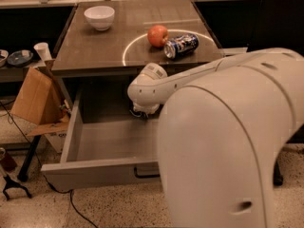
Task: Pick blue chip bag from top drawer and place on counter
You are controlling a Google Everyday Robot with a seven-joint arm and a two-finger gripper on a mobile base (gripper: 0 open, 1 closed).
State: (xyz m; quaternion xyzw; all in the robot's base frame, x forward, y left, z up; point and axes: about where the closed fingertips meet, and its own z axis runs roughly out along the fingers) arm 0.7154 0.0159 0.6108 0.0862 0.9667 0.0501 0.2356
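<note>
The top drawer point(107, 144) is pulled open below the counter point(95, 49), with its dark handle point(145, 173) on the front panel. My arm reaches down into the drawer's back middle part. My gripper point(141, 113) is mostly hidden under the white wrist point(147, 87), just above the drawer floor. The blue chip bag is not in view; the visible drawer floor is bare, and the right part is hidden behind my arm and body. The counter carries a thin white circle outline point(127, 51).
On the counter are a red apple point(158, 35), a blue-and-silver can point(181, 45) on its side and a white bowl point(99, 17). A cardboard box point(35, 99) and a white cup point(42, 51) stand left of the drawer. My body point(228, 151) fills the right foreground.
</note>
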